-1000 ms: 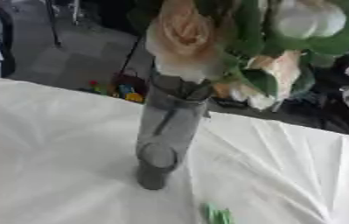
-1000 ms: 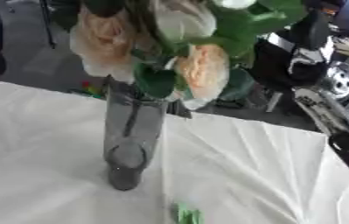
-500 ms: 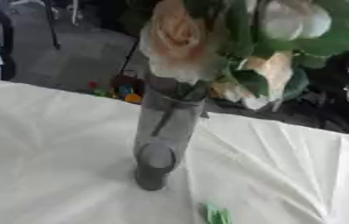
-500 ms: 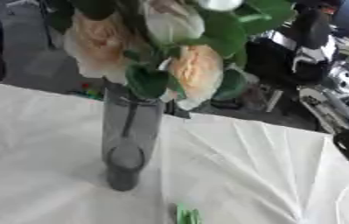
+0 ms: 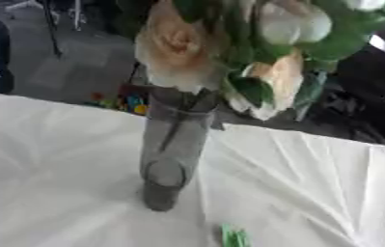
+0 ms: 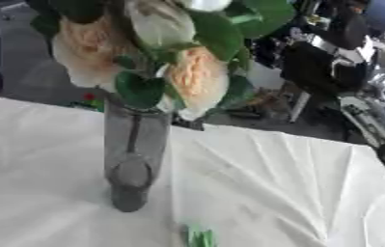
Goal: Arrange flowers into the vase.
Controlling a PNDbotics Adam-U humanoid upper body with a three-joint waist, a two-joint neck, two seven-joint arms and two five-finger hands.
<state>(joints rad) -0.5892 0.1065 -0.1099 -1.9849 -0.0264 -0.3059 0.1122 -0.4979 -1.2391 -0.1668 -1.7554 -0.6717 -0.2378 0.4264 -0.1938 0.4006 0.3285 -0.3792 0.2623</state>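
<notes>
One grey vase (image 5: 171, 154), upright on the desk (image 5: 52, 159), left of middle. In its mouth, one bunch of flowers (image 5: 229, 53): two peach roses (image 6: 197, 75) clear to see, at least one pale whitish bloom (image 5: 284, 24) above, possibly more cut off at the top edge, with dark green leaves (image 6: 141, 89) among them. Stems faintly visible through the vase wall. One small green scrap (image 5: 235, 236) lying flat near the front edge, apart from the vase base, shape unclear.

Desk covered by a white cloth (image 6: 271, 183), creased in lines fanning out to the right. Beyond the far edge, a dark grey floor, a small cluster of red, yellow and blue things (image 5: 124, 101) just behind the vase, and dark machinery (image 6: 330, 58) at the upper right, blurred.

The dark machinery at the upper right is the right robot hand, the left one not visible in either view; whether fingers are apart or together, impossible to tell.
</notes>
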